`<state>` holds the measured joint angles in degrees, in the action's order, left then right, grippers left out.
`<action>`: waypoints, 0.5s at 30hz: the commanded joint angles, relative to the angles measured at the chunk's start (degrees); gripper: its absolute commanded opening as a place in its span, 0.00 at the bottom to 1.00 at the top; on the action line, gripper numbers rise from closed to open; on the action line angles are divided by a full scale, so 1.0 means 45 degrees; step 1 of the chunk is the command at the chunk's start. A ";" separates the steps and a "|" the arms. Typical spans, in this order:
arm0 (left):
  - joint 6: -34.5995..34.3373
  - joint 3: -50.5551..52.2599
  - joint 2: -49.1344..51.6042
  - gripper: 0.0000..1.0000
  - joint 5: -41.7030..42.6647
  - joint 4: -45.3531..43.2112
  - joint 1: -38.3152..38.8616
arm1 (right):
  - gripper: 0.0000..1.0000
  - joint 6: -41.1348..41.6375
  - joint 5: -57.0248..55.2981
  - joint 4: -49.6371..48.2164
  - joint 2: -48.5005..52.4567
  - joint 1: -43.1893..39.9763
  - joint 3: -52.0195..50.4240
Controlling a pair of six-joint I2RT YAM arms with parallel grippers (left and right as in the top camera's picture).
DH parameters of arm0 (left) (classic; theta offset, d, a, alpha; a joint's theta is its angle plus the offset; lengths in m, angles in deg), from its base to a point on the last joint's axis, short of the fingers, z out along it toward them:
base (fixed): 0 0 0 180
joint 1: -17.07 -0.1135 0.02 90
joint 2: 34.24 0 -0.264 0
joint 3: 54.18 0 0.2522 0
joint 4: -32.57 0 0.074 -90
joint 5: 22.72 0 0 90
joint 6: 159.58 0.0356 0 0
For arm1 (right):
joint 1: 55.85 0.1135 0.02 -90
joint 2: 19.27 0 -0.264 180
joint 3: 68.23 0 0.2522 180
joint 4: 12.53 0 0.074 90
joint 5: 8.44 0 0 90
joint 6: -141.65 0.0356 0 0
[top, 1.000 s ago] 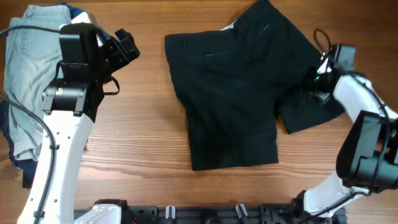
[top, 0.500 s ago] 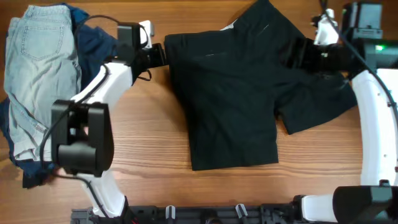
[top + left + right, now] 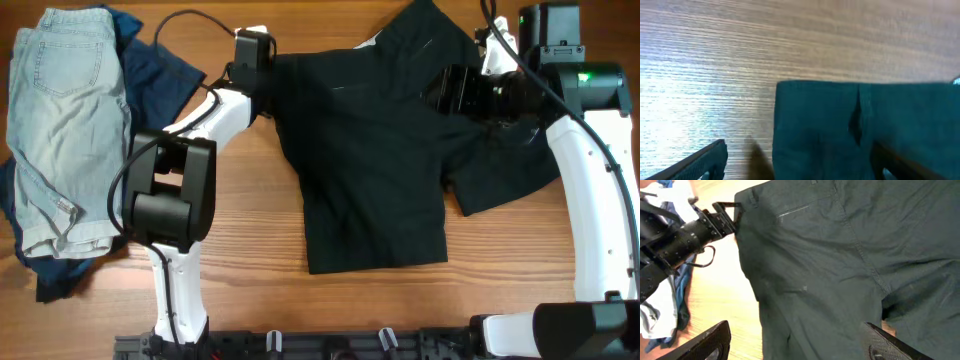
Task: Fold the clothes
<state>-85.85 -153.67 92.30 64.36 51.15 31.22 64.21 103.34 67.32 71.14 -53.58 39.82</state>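
Overhead, table (image 3: 250, 230): wood top. Bare wood runs along the near edge below the black hem, and in a band between the two cloth heaps where the left arm lies.
Black shorts (image 3: 370, 160): spread flat mid-table and set toward the far edge. The top point reaches the far edge, the near hem lies straight, and one leg juts toward the right edge with a crumpled flap.
Denim shorts (image 3: 60, 120): pale blue, at the far-left corner and running down the left edge, well apart from the black shorts.
Navy garment (image 3: 160, 70): under and beside the denim, with its rim showing toward the table's middle.
Right gripper (image 3: 440, 92): over the far-right part of the black shorts. In the right wrist view (image 3: 797, 345) the fingers stand spread wide, holding nothing, with cloth filling the space below.
Left gripper (image 3: 264, 88): at the black shorts' left far corner. In the left wrist view (image 3: 800, 165) the fingers are released and wide apart, the cloth's corner edge lies between them, and bare wood lies beyond it.
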 commanded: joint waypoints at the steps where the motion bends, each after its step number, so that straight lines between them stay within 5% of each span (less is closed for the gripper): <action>1: -0.0894 -0.0180 0.0321 0.85 -0.0374 -0.0141 0.0151 | 0.82 0.0185 -0.0272 -0.0005 -0.0141 0.0034 0.0117; 3: -0.0860 -0.0180 0.0631 0.72 -0.0374 -0.0112 0.0325 | 0.82 0.0209 -0.0267 0.0005 -0.0146 0.0034 0.0117; 9: -0.0816 -0.0180 0.0933 0.65 -0.0384 -0.0010 0.0389 | 0.80 0.0223 -0.0262 0.0034 -0.0146 0.0034 0.0117; 11: -0.0826 -0.0180 0.0933 0.38 -0.0379 0.0010 0.0408 | 0.78 0.0228 -0.0262 0.0131 -0.0146 0.0034 0.0117; 15: -0.0826 -0.0185 0.0923 0.04 -0.0379 -0.0097 0.0359 | 0.78 0.0248 -0.0262 0.0180 -0.0146 0.0034 0.0117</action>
<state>-89.78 -153.95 95.20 62.81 50.95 33.04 64.45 102.92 68.04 71.14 -53.58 39.82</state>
